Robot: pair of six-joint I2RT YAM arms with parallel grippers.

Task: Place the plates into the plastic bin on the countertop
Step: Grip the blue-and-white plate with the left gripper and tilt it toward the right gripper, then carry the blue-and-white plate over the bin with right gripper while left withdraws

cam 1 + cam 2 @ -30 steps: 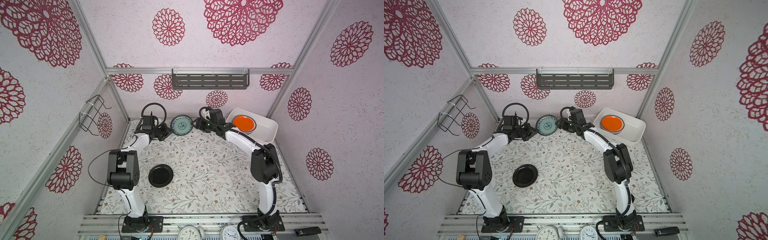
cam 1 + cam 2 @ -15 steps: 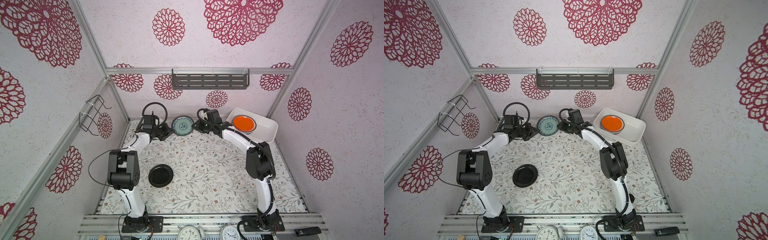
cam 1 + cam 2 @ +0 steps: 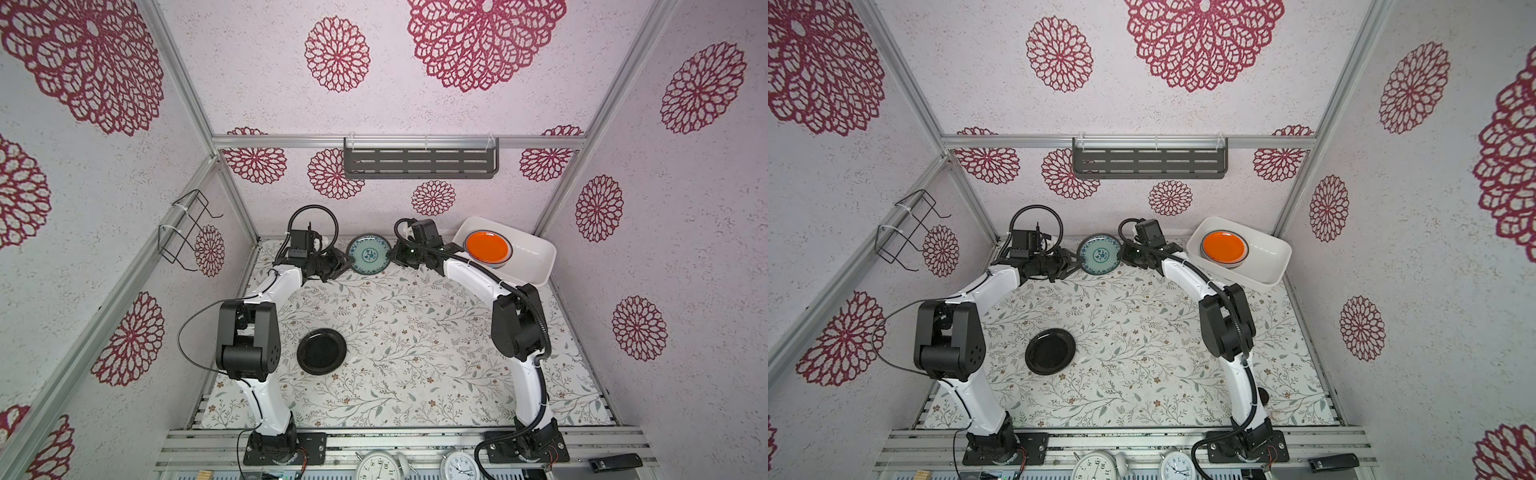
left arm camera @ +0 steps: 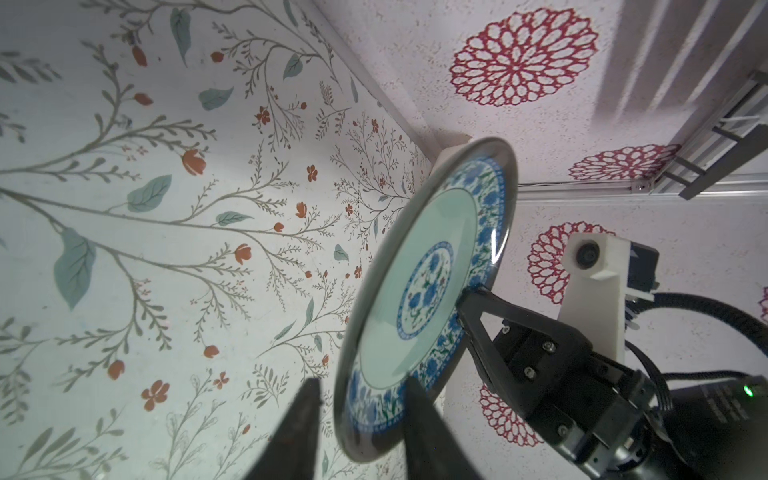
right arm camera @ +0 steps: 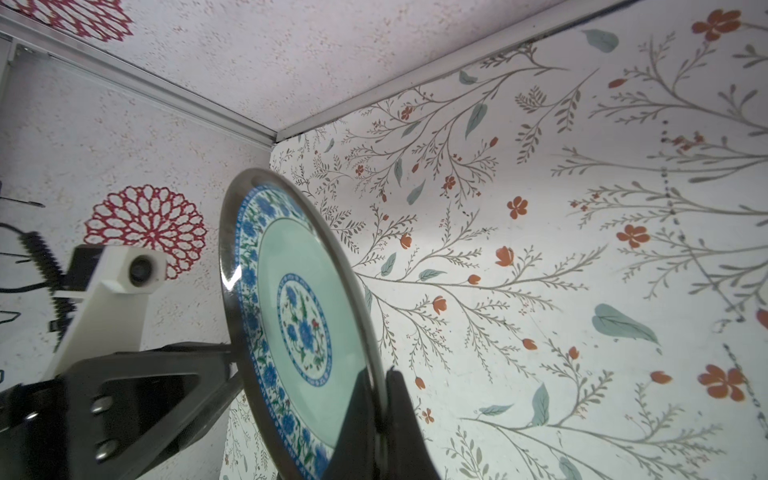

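Near: plain round black plate (image 3: 321, 351) lies flat on the white leaf-printed countertop (image 3: 415, 332), close to the left arm and untouched.

Back, middle: round teal plate with blue floral rim (image 3: 369, 259) is tilted up with its face toward the top camera. It sits between the two grippers and looks clear of the counter.
- Left gripper (image 4: 361, 386): jaws spread and straddling the rim, with a visible gap, so no grip.
- Right gripper (image 5: 379, 374): fingers pinched on the opposite rim. My read is that the right arm alone carries the teal plate.

Far right corner: glossy white rectangular plastic bin (image 3: 536, 257), with a plain orange plate (image 3: 487, 246) topping a stack at the end nearer the grippers.

Key relation: the bin lies on the right gripper's side, directly away from the left gripper, and the right arm is much nearer to it. The next move is probably to slide the plate rightward out of the left jaws, then level it over the stack. The risk is the rim catching a left finger if the pull goes off-line.
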